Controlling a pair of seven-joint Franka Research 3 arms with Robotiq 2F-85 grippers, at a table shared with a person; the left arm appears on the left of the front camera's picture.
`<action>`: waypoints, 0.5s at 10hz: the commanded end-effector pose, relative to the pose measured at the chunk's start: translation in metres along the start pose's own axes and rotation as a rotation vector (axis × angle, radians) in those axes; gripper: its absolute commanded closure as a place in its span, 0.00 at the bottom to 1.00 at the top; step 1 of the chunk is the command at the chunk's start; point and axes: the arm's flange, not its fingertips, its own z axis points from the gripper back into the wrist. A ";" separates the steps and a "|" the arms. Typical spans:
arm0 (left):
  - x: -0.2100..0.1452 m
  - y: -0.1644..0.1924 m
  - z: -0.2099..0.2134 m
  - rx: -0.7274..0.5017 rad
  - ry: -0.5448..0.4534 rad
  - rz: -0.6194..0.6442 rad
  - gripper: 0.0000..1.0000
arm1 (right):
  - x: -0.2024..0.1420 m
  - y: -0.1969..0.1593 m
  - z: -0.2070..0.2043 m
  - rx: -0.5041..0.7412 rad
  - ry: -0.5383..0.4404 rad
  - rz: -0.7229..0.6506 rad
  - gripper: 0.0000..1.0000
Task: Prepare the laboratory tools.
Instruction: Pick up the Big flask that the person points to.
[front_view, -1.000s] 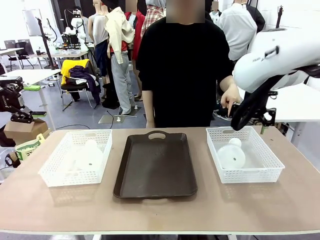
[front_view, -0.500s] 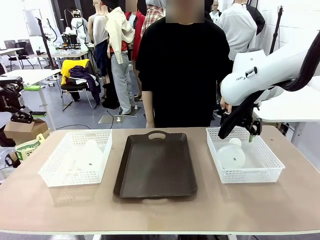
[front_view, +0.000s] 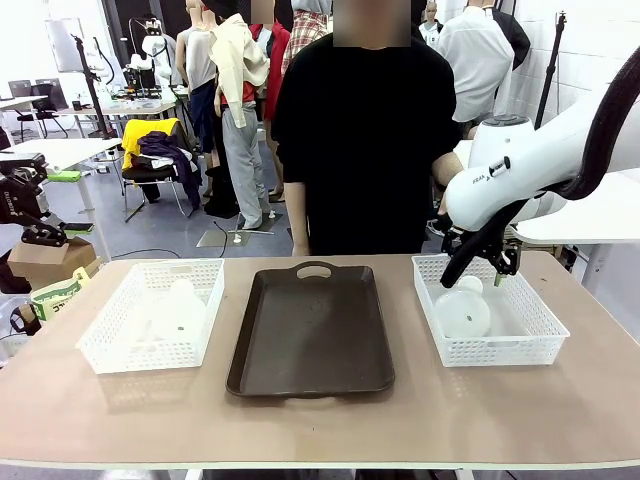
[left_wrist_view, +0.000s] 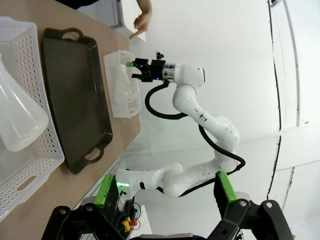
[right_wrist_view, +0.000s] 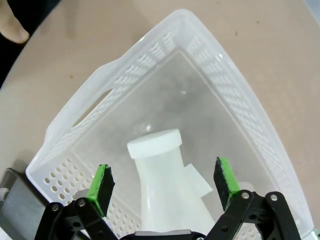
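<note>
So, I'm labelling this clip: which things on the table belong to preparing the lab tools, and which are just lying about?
Belongs to the job:
right flask, below the open right claw
left flask

Lying about:
right basket and left basket, each holding a flask
dark brown tray, between them

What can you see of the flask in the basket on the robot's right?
The flask is translucent frosted white, plastic-looking, with a wide conical body and a narrow cylindrical neck ending in a thicker rim. It seems to lie on its side in the white lattice basket, neck toward the person's side. The open right gripper hangs over it, jaws wide, not touching.
</note>
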 end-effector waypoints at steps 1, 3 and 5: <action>0.000 -0.002 0.002 -0.001 -0.002 -0.003 0.00 | -0.001 0.009 -0.007 -0.041 -0.028 0.015 0.00; 0.000 -0.002 0.002 -0.001 -0.002 -0.003 0.00 | -0.002 0.018 -0.011 -0.068 -0.017 0.040 0.00; 0.000 -0.002 0.002 -0.001 -0.002 -0.003 0.00 | -0.006 0.024 -0.019 -0.091 -0.006 0.057 0.00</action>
